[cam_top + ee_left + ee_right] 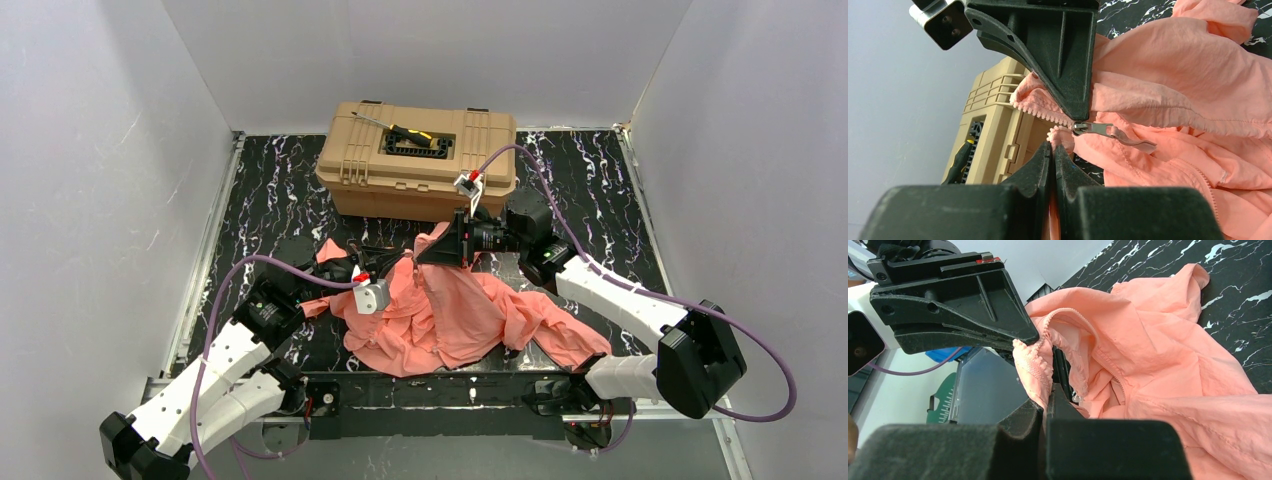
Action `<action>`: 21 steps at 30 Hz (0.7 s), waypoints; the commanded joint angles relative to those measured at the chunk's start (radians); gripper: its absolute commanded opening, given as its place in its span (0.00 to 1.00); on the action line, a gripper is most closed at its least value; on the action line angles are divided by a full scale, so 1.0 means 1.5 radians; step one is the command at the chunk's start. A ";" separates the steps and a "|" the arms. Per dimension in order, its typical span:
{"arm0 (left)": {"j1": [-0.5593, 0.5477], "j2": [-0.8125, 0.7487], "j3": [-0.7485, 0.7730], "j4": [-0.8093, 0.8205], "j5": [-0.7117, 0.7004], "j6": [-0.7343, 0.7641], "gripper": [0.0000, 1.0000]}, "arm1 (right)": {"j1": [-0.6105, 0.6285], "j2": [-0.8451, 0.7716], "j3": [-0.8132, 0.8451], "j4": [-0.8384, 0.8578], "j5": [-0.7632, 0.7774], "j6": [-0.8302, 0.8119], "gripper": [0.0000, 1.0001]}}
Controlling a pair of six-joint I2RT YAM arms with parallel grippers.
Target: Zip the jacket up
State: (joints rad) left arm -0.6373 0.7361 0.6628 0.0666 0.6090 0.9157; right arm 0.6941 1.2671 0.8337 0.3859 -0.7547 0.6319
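The salmon-pink jacket (455, 315) lies crumpled on the black marble table, in front of the tan toolbox. My left gripper (396, 263) is shut on a fold of the jacket's zipper edge (1060, 134); pink cloth shows between its closed jaws (1053, 147). The metal zipper slider (1084, 128) with its grey pull tab (1133, 142) sits just beyond my left fingertips. My right gripper (425, 255) is shut on the toothed zipper edge (1035, 365) right beside it, jaws closed on the cloth (1047, 402). The two grippers meet tip to tip over the jacket's upper middle.
The tan toolbox (420, 160) stands at the back, with a black-and-yellow screwdriver (405, 130) on its lid; it also shows in the left wrist view (993, 120). White walls close in the table (600, 200) on the left, right and back. Purple cables loop off both arms.
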 commanded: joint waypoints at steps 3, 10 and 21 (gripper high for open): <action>0.001 -0.008 0.020 0.004 0.009 0.001 0.00 | 0.001 -0.010 -0.010 0.020 0.019 -0.020 0.01; 0.001 -0.008 0.019 0.004 0.008 0.002 0.00 | 0.000 -0.006 -0.009 0.015 0.023 -0.027 0.01; 0.001 -0.009 0.016 0.002 0.012 0.004 0.00 | 0.001 -0.003 0.008 0.047 0.015 0.000 0.01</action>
State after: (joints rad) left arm -0.6369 0.7311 0.6628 0.0662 0.6098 0.9169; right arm 0.6941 1.2671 0.8185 0.3817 -0.7288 0.6247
